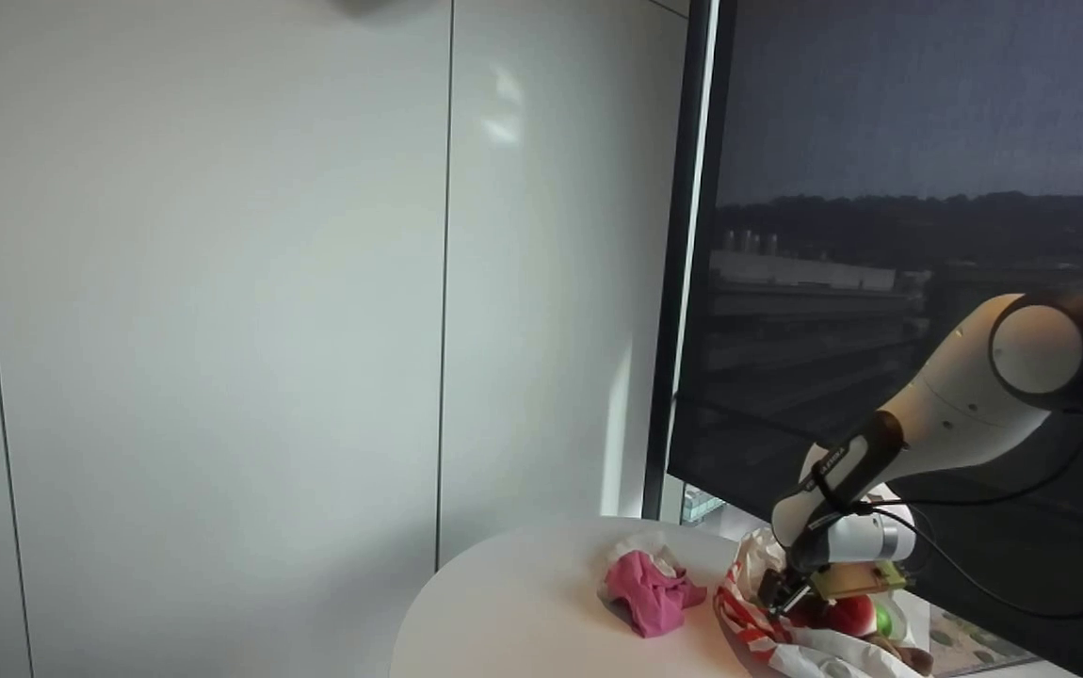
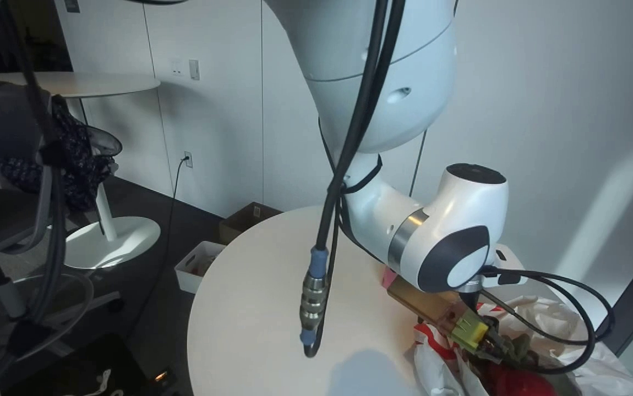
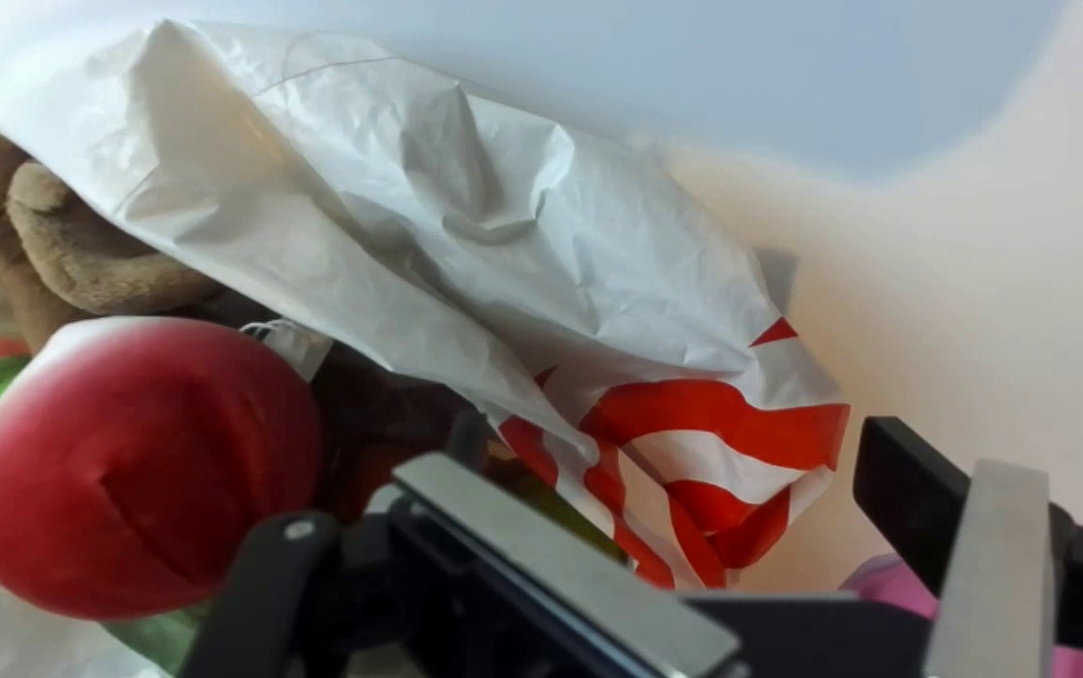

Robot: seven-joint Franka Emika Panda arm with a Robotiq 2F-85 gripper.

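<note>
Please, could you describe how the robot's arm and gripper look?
The arm is white and rounded, with dark joint covers and a silver band near the wrist. Black cables run along it, one with a blue-ended metal connector. A dark panel carries light lettering, too small to read. The gripper is black, its fingers faced with light-grey strips.

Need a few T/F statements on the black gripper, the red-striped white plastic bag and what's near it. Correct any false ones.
1. The rounded red object sits in the opening of the red-striped white plastic bag. True.
2. The black two-finger gripper is open. True.
3. The red object is between the gripper's jaws. False: it lies outside them.
4. The crumpled pink fabric-like bundle lies on the round white table, beside the bag. True.
5. The bag hangs clear of the table. False: it rests on it.
</note>
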